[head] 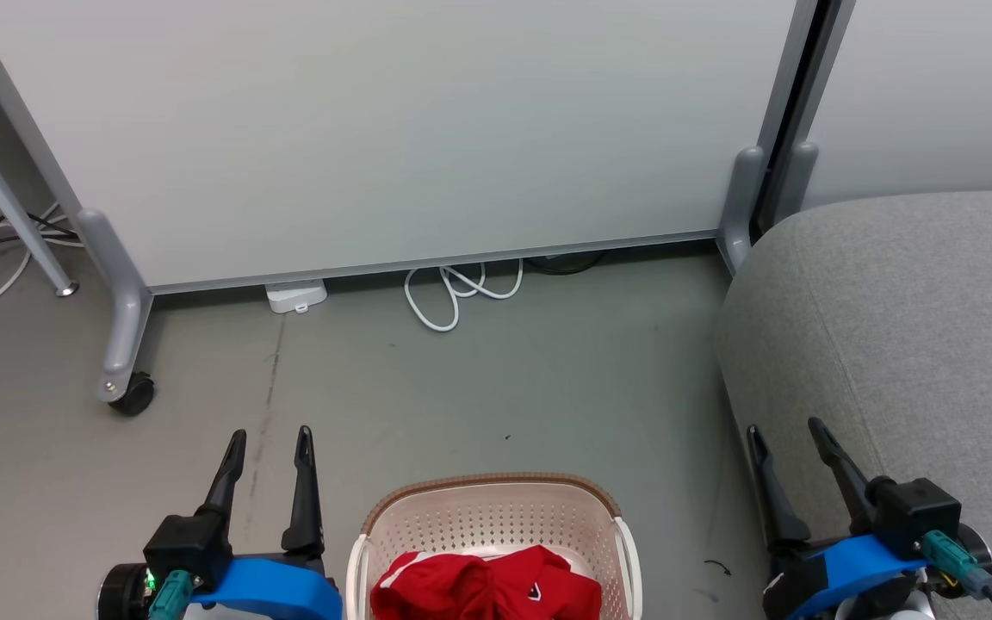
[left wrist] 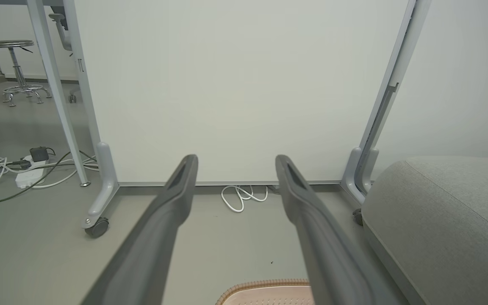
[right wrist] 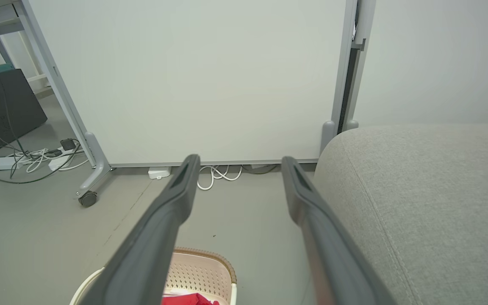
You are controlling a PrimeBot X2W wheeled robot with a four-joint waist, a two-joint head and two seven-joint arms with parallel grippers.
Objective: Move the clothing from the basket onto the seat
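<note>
Red clothing (head: 486,586) with white trim lies bunched in the cream basket (head: 496,508), which stands on the floor at the bottom centre of the head view. The basket's brown rim (left wrist: 265,285) peeks in at the bottom of the left wrist view, and its perforated wall (right wrist: 199,271) with a bit of red clothing (right wrist: 189,300) shows in the right wrist view. The grey seat (head: 901,344) fills the right side. My left gripper (head: 272,441) is open to the left of the basket, holding nothing. To the basket's right, in front of the seat's edge, my right gripper (head: 784,428) is open and holds nothing.
A pale partition panel (head: 393,129) on grey wheeled feet (head: 130,392) stands ahead across the floor. A white cable coil (head: 457,293) and a small white box (head: 296,295) lie at its base. More cables and a power strip (left wrist: 26,178) lie far left.
</note>
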